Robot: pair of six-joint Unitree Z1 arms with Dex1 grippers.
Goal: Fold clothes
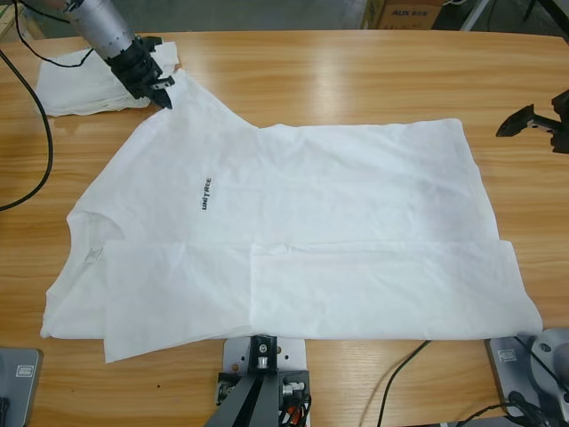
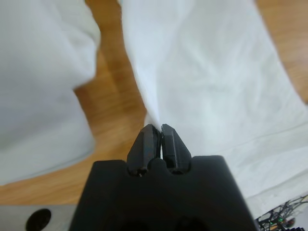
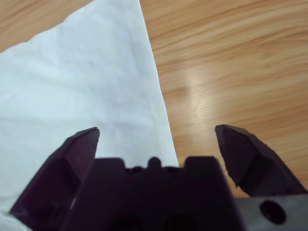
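The T-shirt (image 1: 356,213) lies flat across the table (image 1: 356,62), its lower-frame edge already folded up. It is judged thin, light and limp: grip hems or corners. Right gripper (image 3: 156,132), right edge: fingers wide apart over bare table beside the hem corner. Left gripper (image 1: 160,93), upper left: fingers pinched on the sleeve. Folded bundle (image 1: 80,80) beyond.
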